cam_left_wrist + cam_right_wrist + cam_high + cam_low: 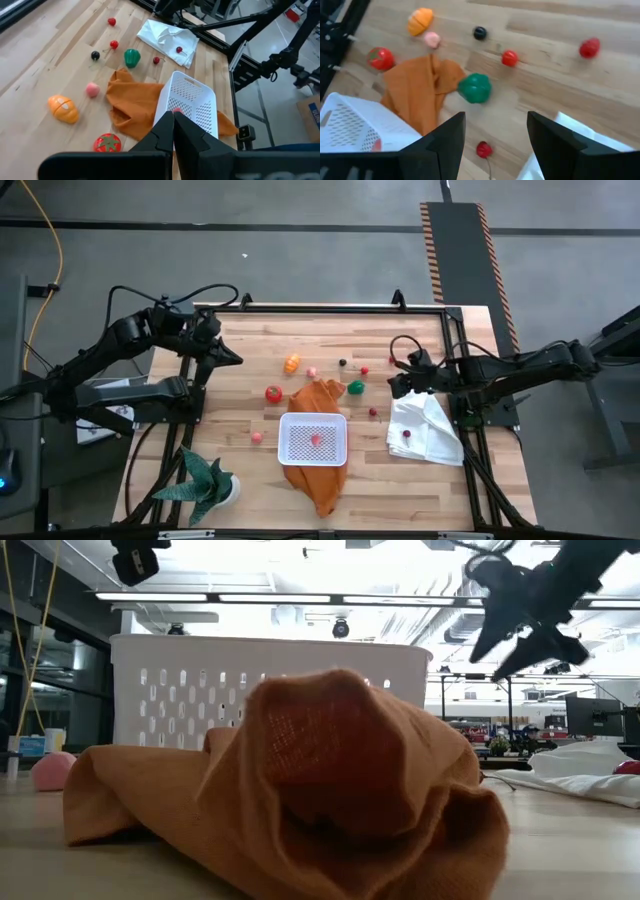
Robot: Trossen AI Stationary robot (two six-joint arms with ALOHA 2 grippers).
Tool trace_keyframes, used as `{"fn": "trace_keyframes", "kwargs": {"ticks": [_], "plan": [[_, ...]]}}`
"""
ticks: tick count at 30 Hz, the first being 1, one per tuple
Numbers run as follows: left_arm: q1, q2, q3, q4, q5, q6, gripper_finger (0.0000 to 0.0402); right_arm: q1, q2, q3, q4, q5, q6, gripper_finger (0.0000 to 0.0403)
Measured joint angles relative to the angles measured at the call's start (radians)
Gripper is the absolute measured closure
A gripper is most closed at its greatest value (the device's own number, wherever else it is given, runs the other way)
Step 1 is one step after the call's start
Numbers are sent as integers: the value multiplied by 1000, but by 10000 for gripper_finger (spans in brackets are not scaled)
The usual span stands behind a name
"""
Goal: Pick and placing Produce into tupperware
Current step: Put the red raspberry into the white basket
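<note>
The white tupperware (313, 438) stands on an orange cloth (318, 395) at the table's middle, with one red piece (316, 440) inside. Loose produce lies on the wood beyond it: an orange piece (291, 363), a tomato (273, 392), a green piece (355, 387), a dark berry (342, 363) and small red ones (373, 412). A pink piece (257, 437) lies left of the container. My left gripper (232, 357) hovers shut over the far left. My right gripper (395, 385) hangs open above the table right of the green piece (475, 88), holding nothing.
A white cloth (425, 430) with a red cherry (407, 433) on it lies at the right edge. A green spiky potted plant (205, 480) stands at the near left corner. Bare wood shows along the far edge and near right.
</note>
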State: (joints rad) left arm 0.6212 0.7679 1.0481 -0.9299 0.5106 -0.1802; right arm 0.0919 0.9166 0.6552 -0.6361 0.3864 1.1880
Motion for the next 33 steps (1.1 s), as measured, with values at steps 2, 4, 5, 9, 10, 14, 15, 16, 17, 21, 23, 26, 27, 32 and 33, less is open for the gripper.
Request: {"fn": "trace_keyframes", "kwargs": {"ticks": [2,4,5,9,10,14,15,16,17,21,23,26,27,32,33], "plan": [[0,17,0,7,0,-5,401,-5,-16,-29,2,-2,30,199],[0,34,0,13,0,-8,401,-15,-25,-48,1,-4,52,199],[0,43,0,17,0,-8,401,-23,-28,-54,-3,-4,63,199],[0,83,0,19,-7,-8,401,-76,-28,-58,-17,-21,59,199],[0,93,0,20,-7,-8,401,-94,-28,-58,-17,-27,51,199],[0,132,0,24,-7,-8,401,-179,-28,-58,-14,-76,22,199],[0,140,0,24,-7,-8,401,-201,-27,-58,-10,-90,4,199],[0,149,0,24,-8,-8,401,-224,-27,-58,-6,-105,-17,199],[0,156,0,24,-7,-8,401,-247,-27,-58,-2,-121,-36,199],[0,178,0,38,-7,-8,401,-337,-26,-58,4,-182,-95,199],[0,181,0,53,-8,-8,401,-380,-26,-58,8,-209,-125,199],[0,183,0,81,-8,-8,401,-435,-26,-58,15,-242,-170,199],[0,184,0,83,-10,-8,401,-451,-26,-58,16,-251,-180,199],[0,184,0,109,-52,-8,401,-508,5,-41,8,-291,-248,199],[-1,184,0,116,-53,-9,401,-514,21,-29,4,-294,-262,199]]}}
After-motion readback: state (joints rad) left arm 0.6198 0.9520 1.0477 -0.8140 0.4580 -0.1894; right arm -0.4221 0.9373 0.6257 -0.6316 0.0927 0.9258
